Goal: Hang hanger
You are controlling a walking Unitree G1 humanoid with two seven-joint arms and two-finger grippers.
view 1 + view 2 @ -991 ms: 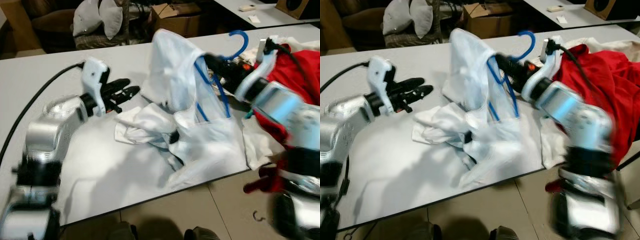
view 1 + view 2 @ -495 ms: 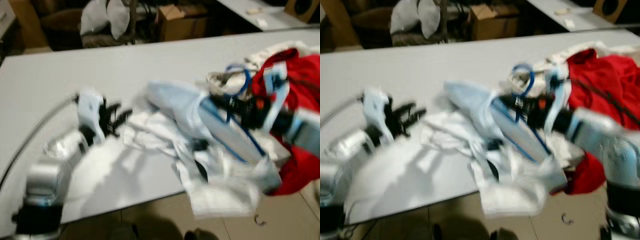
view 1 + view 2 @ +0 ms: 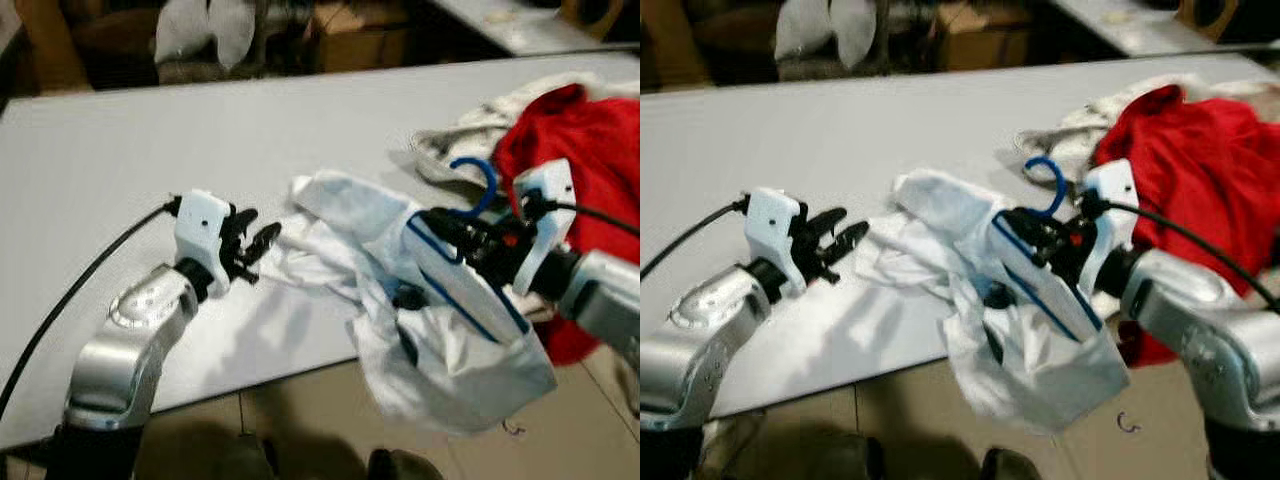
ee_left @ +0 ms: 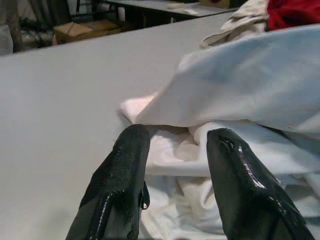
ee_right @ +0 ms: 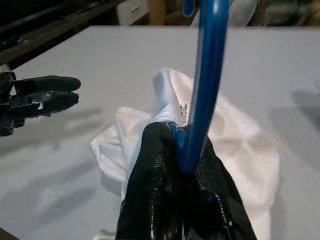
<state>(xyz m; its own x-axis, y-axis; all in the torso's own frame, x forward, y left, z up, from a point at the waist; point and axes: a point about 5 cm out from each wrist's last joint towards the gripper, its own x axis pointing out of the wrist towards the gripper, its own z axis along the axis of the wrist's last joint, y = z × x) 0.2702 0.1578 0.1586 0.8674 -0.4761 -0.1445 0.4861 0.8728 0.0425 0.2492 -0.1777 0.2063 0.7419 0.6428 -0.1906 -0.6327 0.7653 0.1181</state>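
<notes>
The right tool (image 5: 177, 150) is clenched on the blue hanger (image 3: 1045, 190); the white garment (image 3: 1040, 330), draped below it past the table (image 3: 120, 150) edge, could slide off; the left tool (image 4: 175, 165), parted, holds nothing.

Most of the blue hanger (image 3: 470, 200) is buried inside the white garment (image 3: 440, 330), only its hook and some stretches of its frame peeking out; the garment's hem hangs past the surface (image 3: 120, 150) edge. The red cloth (image 3: 590, 130) is cut off at the frame's right side; the things beyond the far edge are dark and blurred, a cardboard box and pale pillows among them.
</notes>
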